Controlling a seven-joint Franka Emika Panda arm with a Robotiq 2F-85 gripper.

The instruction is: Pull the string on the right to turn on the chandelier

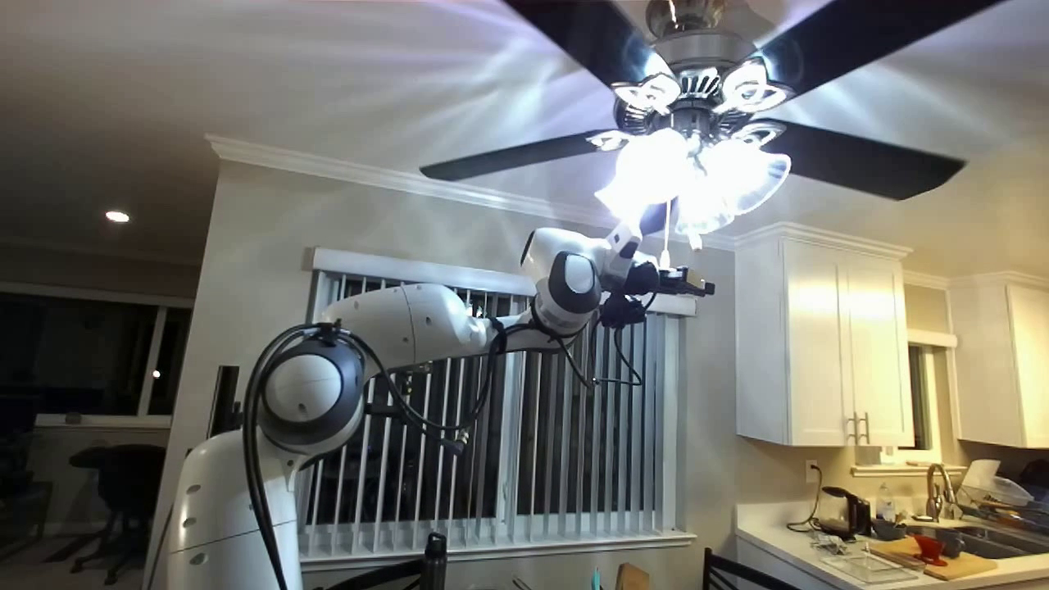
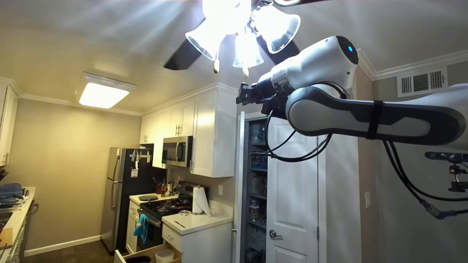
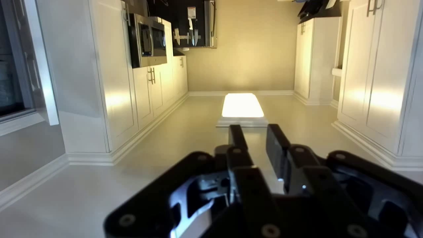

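The chandelier is a cluster of glass shades under the ceiling fan; it glows bright white, and it also glows in an exterior view. Two pull strings hang from it. In an exterior view one ends in a left knob and one in a right knob. My gripper is just below the right knob, apart from it in the picture. In an exterior view a string's knob appears right above my gripper. In the wrist view my gripper is partly open, with nothing visible between its fingers.
Dark fan blades spread above the shades. White wall cabinets and a window with vertical blinds stand behind the arm. A lit rectangular ceiling light shows beyond the fingers. A white door is below the arm.
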